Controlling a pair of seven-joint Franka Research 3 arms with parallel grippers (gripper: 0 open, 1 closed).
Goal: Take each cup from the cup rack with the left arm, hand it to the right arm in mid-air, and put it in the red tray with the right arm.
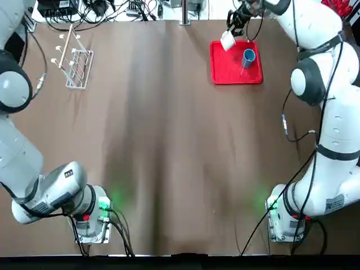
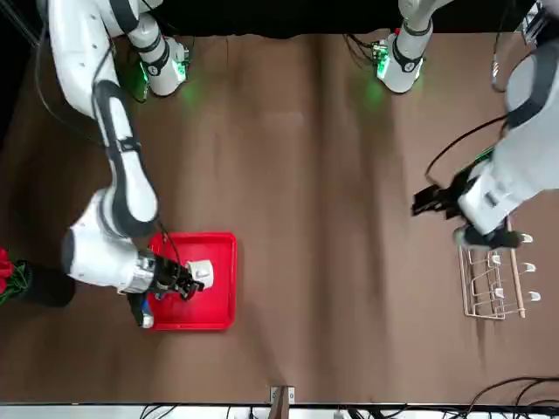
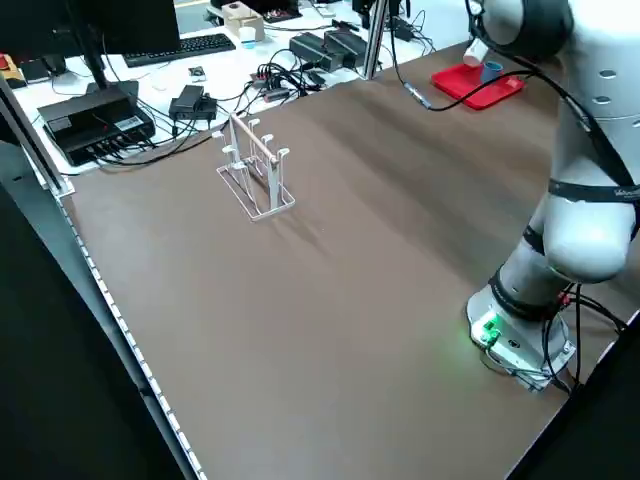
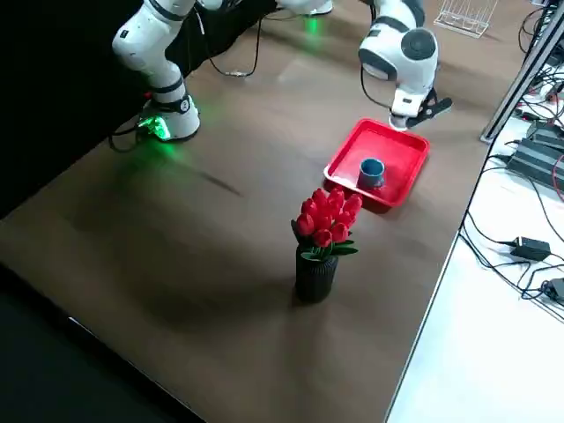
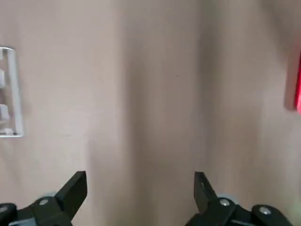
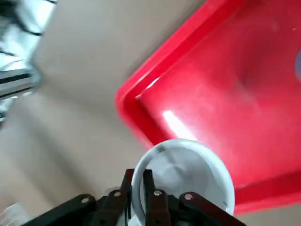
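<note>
Risk: right claw pinching white cup by its rim above red tray corner w/ blue cup inside, off-centre release could tip it onto tabletop; left claw spread, moving.

I see a wide bare stretch of table between the cup rack and the red tray, while inside the tray the blue cup stands toward one side, leaving open floor next to the white cup my right gripper carries.
</note>
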